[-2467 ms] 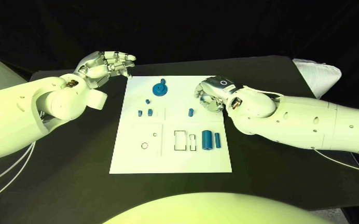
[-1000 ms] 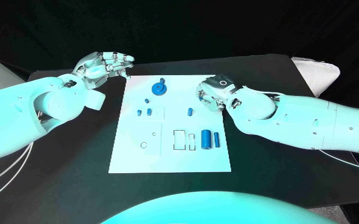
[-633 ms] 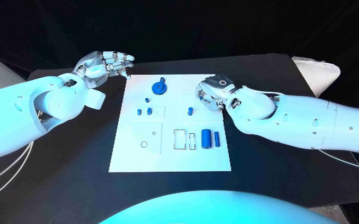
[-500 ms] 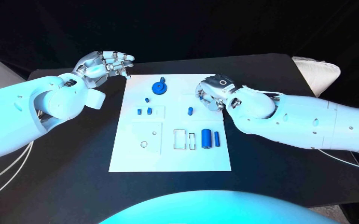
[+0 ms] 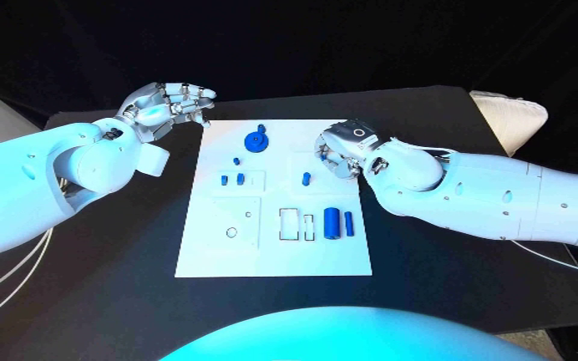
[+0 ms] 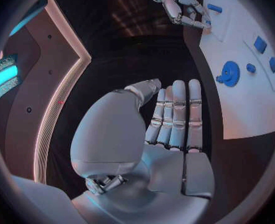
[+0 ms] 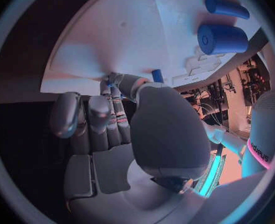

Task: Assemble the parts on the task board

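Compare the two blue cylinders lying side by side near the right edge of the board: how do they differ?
The left cylinder is clearly thicker than the right cylinder. The two look about the same length, the right one just slimmer. In the right wrist view the thick one shows a round end face. Both are blue and lie flat, parallel, on the task board.

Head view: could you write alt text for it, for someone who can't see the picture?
A white task board lies on a black table with small blue parts on it, among them a gear and two cylinders. The right hand rests at the board's right edge; the left hand, holding nothing, hovers off its far left corner.
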